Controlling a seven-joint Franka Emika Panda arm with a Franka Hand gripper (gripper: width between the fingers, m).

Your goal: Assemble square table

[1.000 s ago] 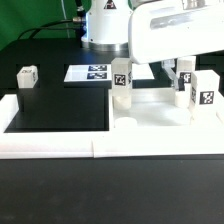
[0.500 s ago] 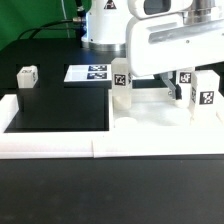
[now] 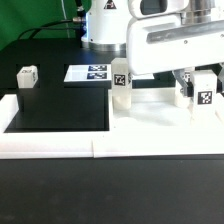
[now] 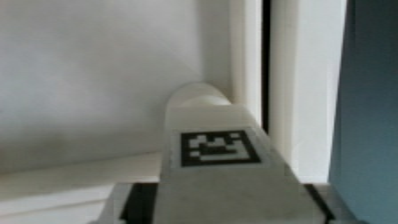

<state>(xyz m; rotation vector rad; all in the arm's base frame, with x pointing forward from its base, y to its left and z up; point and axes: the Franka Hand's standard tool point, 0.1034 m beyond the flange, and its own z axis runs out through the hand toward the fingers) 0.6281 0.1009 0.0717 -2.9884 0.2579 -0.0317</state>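
Observation:
The white square plate lies at the exterior view's right. One tagged white leg stands upright at its far left corner and another at its far right. My gripper is shut on a third leg and holds it upright on the plate, next to the far right leg. In the wrist view this leg fills the middle with its tag facing the camera, and my gripper grips it from both sides. A fourth leg lies on the table at the far left.
The marker board lies at the back beside the arm's base. White border rails frame a black area left of the plate and run along the front. The arm's white body hangs over the plate's far side.
My gripper has moved down a little and closed on the leg beside the far right leg. Nothing else has moved.

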